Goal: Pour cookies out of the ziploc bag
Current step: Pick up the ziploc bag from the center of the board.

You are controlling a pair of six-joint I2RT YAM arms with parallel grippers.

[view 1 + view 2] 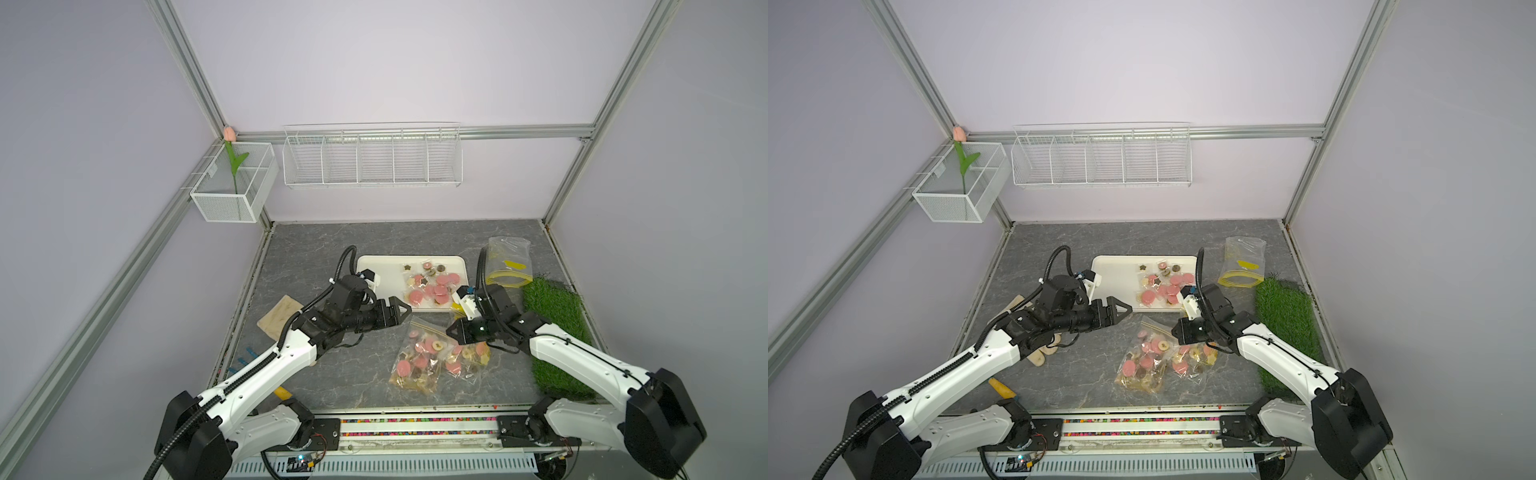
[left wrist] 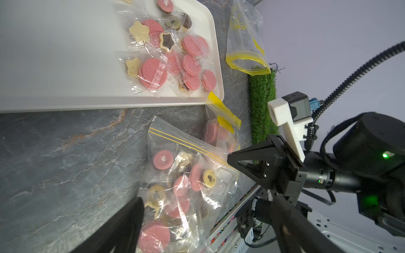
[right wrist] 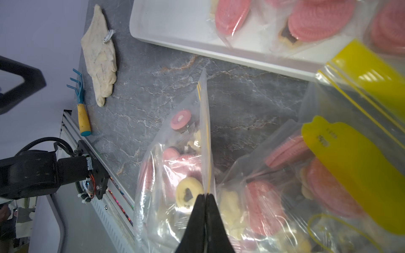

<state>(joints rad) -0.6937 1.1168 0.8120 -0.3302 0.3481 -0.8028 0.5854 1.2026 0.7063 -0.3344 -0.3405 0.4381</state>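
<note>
Cookies (image 1: 424, 347) in ziploc bag (image 1: 417, 329) beneath right hand (image 1: 450, 330) pinching its rim (left hand (image 1: 405, 310) agape)

Both top views are bright and even, the light probably from above; shadows on the table (image 1: 332, 374) are faint. Frame lines (image 1: 187, 62) bend near the edges. In the right wrist view the yellow bag tab (image 3: 355, 175) is blurred; the ziploc bag (image 3: 151, 166) glares.

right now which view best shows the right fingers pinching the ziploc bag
The right wrist view: the right gripper has its fingers shut on the zip edge of the ziploc bag, close up. The left wrist view shows this from the side. In both top views the contact is small, under the gripper.
</note>
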